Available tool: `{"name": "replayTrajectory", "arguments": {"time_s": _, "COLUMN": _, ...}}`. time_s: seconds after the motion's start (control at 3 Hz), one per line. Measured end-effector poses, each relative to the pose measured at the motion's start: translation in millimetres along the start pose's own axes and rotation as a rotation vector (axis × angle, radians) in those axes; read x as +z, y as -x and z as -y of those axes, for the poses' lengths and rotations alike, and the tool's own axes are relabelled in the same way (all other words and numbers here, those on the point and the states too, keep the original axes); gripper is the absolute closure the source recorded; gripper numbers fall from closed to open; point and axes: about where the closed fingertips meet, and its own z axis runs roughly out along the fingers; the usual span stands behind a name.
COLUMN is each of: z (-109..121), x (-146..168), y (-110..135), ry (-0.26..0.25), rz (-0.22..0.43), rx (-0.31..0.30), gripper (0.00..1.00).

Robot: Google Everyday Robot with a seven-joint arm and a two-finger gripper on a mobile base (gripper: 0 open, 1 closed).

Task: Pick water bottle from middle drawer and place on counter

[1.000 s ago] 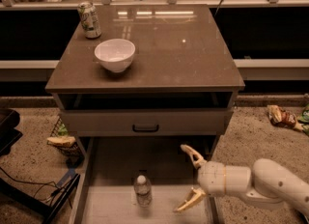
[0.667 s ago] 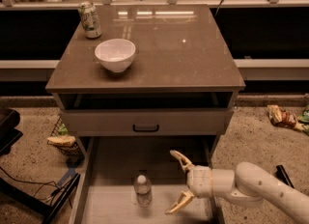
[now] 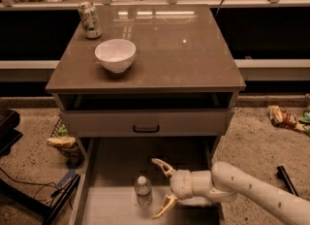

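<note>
The water bottle (image 3: 144, 190) stands upright on the pale floor of the open middle drawer (image 3: 116, 163), near the drawer's front. It is small and clear with a white cap. My gripper (image 3: 158, 188) is open, its two fingers spread wide, just to the right of the bottle and level with it, not touching it. The white arm reaches in from the lower right. The brown glossy counter (image 3: 169, 54) tops the cabinet above.
A white bowl (image 3: 115, 55) and a green-and-white soda can (image 3: 90, 20) stand on the counter's left side. A closed drawer front with a black handle (image 3: 146, 128) sits above the open drawer. Snack bags (image 3: 282, 117) and cables lie on the floor.
My gripper has moved left across the drawer toward the bottle, still open. The bottle has not moved.
</note>
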Motion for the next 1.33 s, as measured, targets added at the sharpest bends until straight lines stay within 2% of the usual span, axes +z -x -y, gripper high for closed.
{"name": "replayTrajectory", "arguments": {"time_s": 0.67, "z": 2.2, "x": 7.7, "y": -6.8, "ry": -0.011, "rz": -0.001, "rx": 0.015, "gripper": 0.0}}
{"name": "replayTrajectory", "arguments": {"time_s": 1.0, "z": 10.0, "x": 30.7, "y": -28.3, "ry": -0.008, "rz": 0.015, "rx": 0.042, "gripper": 0.23}}
{"name": "replayTrajectory", "arguments": {"time_s": 1.33, "z": 8.4, "x": 29.6, "y": -25.5, "ry": -0.005, "rz": 0.014, "rx": 0.039, "gripper": 0.48}}
